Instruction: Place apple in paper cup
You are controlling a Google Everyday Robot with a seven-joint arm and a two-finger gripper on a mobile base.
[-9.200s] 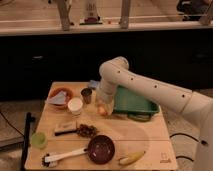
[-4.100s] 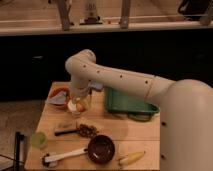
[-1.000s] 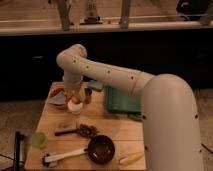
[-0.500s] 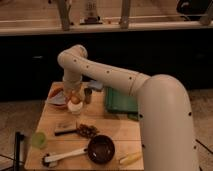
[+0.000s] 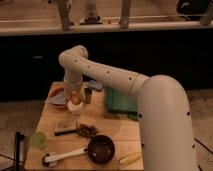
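A pale wooden counter (image 5: 122, 134) stands on a grey speckled floor (image 5: 200, 117). Behind it runs a long dark cabinet front (image 5: 165, 55), topped by a light ledge (image 5: 150, 26) with metal posts.

The white arm (image 5: 107, 75) comes in from the near right, arches over the far side of the counter and bends down at the far left. The gripper (image 5: 75, 93) hangs there, pointing down, right over the cup (image 5: 75, 108). The apple (image 5: 75, 100) shows as an orange round at the cup's mouth, just under the gripper and touching or nearly touching it. Whether the gripper has hold of the apple or is apart from it I cannot tell.

Just right of the cup is a small dark metal cup (image 5: 88, 95), upright. A crumpled packet (image 5: 56, 95) lies left of the cup. A green tray (image 5: 119, 100) sits at the far right, partly hidden by the arm; what it holds cannot be seen.

A light green cup (image 5: 38, 139) stands at the near left edge, its contents unclear. A dark bowl (image 5: 101, 148) sits near the front, with a white-handled utensil (image 5: 64, 156) reaching from it to the left. A long pale fruit (image 5: 130, 158) lies right of the bowl. Between the bowl and the cup lie a brown snack (image 5: 87, 131) and a dark bar (image 5: 65, 131).
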